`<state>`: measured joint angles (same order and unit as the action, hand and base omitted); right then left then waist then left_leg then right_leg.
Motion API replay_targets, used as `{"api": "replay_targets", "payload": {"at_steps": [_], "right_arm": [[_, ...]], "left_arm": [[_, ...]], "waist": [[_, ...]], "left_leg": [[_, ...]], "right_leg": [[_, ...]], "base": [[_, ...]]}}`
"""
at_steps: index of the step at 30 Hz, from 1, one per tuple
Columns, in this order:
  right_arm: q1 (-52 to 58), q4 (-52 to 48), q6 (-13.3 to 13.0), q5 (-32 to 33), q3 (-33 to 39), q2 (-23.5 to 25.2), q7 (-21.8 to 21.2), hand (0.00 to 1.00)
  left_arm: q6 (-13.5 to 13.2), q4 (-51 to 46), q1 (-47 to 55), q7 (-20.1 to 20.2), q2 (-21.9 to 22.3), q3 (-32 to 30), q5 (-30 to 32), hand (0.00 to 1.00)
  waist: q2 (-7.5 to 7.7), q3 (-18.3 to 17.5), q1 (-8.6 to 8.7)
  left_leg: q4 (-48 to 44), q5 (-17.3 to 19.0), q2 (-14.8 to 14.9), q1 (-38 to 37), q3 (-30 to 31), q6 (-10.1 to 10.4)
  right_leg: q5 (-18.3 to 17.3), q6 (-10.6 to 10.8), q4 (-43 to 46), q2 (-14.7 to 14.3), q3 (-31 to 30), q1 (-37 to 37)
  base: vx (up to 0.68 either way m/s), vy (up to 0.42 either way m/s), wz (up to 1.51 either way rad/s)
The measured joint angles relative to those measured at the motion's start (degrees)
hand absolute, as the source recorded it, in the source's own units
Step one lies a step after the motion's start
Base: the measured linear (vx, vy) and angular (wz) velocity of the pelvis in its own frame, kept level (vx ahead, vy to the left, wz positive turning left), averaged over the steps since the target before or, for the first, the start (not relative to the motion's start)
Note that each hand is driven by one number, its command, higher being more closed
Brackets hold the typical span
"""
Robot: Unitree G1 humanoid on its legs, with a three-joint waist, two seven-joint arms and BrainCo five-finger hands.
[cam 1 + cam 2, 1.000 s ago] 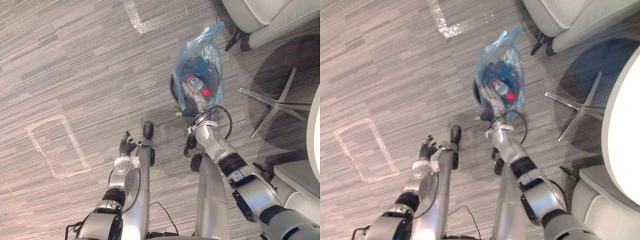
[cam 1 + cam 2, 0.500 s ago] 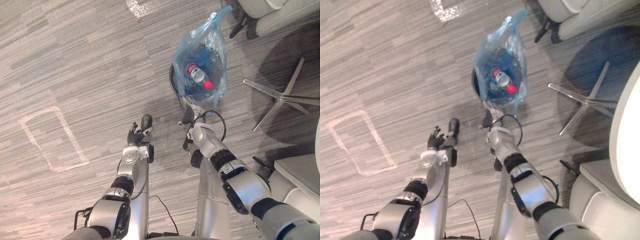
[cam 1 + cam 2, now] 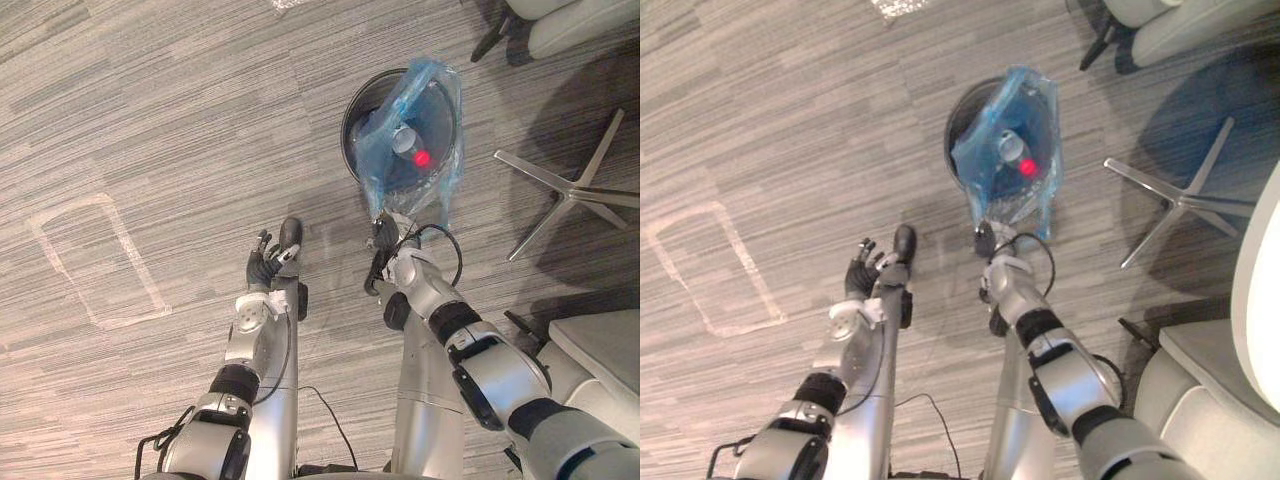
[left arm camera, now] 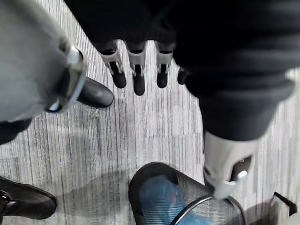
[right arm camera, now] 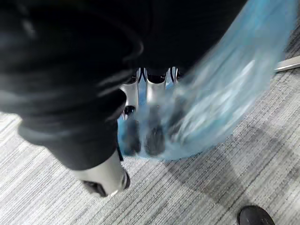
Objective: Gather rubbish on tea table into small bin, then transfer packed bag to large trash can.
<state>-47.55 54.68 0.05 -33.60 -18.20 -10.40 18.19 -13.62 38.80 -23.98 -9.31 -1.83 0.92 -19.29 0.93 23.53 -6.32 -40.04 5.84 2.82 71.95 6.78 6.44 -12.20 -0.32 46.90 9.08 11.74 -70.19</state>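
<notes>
A blue plastic bag sits in the small black mesh bin on the floor, with a red-capped bottle inside it. My right hand is at the bag's near lower edge. In the right wrist view its fingers curl into the blue plastic, with the film draped over them. My left hand hangs open over bare floor to the left of the bin, holding nothing. Its straight fingers show in the left wrist view, above the bin.
A chair's metal star base lies right of the bin. Grey chairs stand at the top right and a grey seat at the lower right. A white table edge runs along the right. A tape rectangle marks the floor on the left.
My right hand has drawn back from inside the bag to its near edge and its fingers have curled into the plastic. The camera view has shifted. The left hand stays open.
</notes>
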Motion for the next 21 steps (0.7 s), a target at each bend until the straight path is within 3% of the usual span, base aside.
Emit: {"api": "replay_targets", "payload": {"at_steps": [15,21], "right_arm": [[2.7,-8.33,-0.85,5.1,4.38,-0.69,1.72,1.0],[8.3,-17.42,-1.79,11.83,4.7,1.71,2.24,1.0]], "left_arm": [[0.73,0.16,0.0,-1.8,1.89,-3.73,3.6,0.0],[2.02,-0.03,1.3,-1.71,2.26,-3.78,5.18,0.0]], "waist": [[-0.03,0.05,-0.08],[0.02,0.62,-0.13]], "left_leg": [[0.39,-0.62,0.16,-0.44,0.17,0.98],[3.11,-0.39,1.48,-7.52,-0.57,0.62]], "right_leg": [[0.07,-0.15,0.38,-0.04,0.25,0.39],[1.02,-1.07,-4.04,-1.12,0.69,7.92]], "base": [[0.0,0.0,0.0],[0.01,0.006,-0.12]]}}
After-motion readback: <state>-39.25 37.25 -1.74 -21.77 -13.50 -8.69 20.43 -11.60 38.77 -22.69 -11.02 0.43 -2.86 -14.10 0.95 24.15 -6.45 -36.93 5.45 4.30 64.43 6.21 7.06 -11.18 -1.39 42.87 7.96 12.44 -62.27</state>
